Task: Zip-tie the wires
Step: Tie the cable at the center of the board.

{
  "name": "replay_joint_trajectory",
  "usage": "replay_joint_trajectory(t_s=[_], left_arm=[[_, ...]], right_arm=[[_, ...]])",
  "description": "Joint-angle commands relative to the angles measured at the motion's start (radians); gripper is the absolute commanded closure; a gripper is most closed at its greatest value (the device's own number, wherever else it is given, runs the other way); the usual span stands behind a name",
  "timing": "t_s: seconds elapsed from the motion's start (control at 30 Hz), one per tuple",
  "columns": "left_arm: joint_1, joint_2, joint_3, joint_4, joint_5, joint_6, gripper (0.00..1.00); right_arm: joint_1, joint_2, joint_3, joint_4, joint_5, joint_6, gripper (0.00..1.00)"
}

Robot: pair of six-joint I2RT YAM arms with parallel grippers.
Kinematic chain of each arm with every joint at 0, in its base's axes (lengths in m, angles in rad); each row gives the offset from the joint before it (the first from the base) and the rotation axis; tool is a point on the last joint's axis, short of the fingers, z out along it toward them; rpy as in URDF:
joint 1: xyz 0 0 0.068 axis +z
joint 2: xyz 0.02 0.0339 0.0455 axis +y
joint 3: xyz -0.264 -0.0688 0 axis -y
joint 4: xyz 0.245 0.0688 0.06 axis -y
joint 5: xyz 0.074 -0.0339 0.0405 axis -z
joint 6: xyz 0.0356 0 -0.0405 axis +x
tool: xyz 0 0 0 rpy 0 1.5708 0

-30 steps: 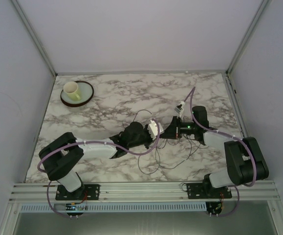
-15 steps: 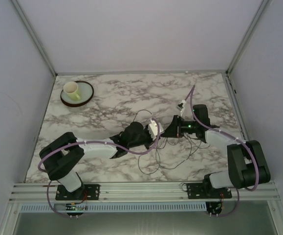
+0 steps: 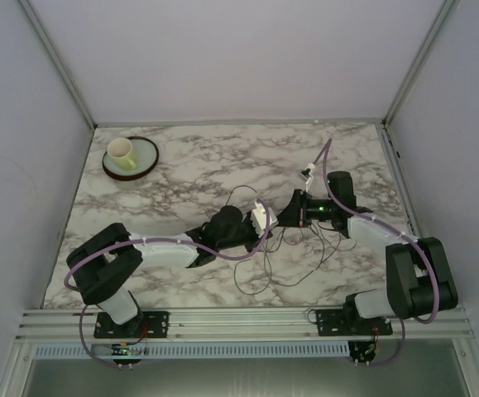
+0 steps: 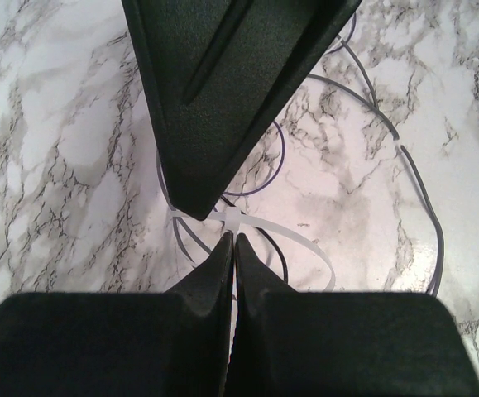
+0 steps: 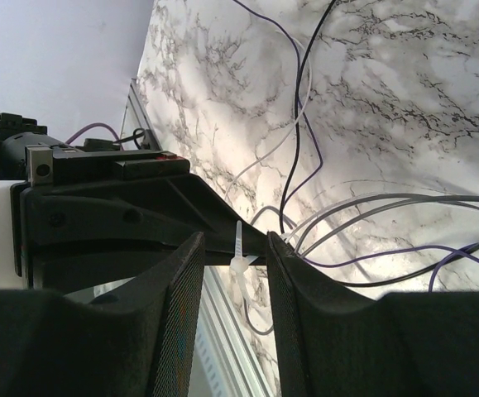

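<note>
Near the middle of the white, grey-veined marble tabletop lay the very thin, dark, flexible wires, a loose tangle of black, grey and purplish strands curling into open loops. They were gathered at one spot where a white plastic zip tie crossed them, between the two arms' fingertips. From that spot the strands fanned out flat on the marble.

The left gripper had its jaws clenched together, pinching the tie just below its small square head. The right gripper stood with its jaws released and apart. The tie's strap rose upright in the gap between them, and neither finger could be seen touching it.

Compared with a second earlier, the right gripper's jaws had spread wider, and the right arm's wrist had shifted slightly toward the far side of the table. The left arm had kept its place. A pale yellow cup still sat on a round dark-rimmed plate in the far-left corner.

Seen from the top camera, the tangle had no single heading. Its longest loops ran from the tied spot toward the near edge, while shorter ones trailed right, under the right arm. One small loop arched toward the far side.
</note>
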Motion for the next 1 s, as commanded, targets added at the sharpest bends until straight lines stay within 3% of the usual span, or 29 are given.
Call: replay_joint_trajectory(t_s=[0.0, 0.5, 0.67, 0.8, 0.97], left_arm=[[0.002, 0.001, 0.017, 0.04, 0.026, -0.002, 1.0], [0.001, 0.006, 0.019, 0.039, 0.027, -0.005, 1.0], [0.002, 0.007, 0.019, 0.038, 0.026, -0.004, 1.0], [0.002, 0.009, 0.019, 0.038, 0.025, -0.004, 1.0], [0.002, 0.01, 0.02, 0.034, 0.033, 0.002, 1.0]], right_arm=[[0.003, 0.01, 0.033, 0.003, -0.024, -0.013, 0.65], [0.034, 0.036, 0.037, 0.003, -0.038, -0.018, 0.77], [0.04, 0.042, 0.04, 0.003, -0.041, -0.019, 0.84], [0.041, 0.046, 0.045, 0.003, -0.046, -0.02, 0.99], [0.042, 0.048, 0.067, 0.003, -0.026, -0.024, 1.0]])
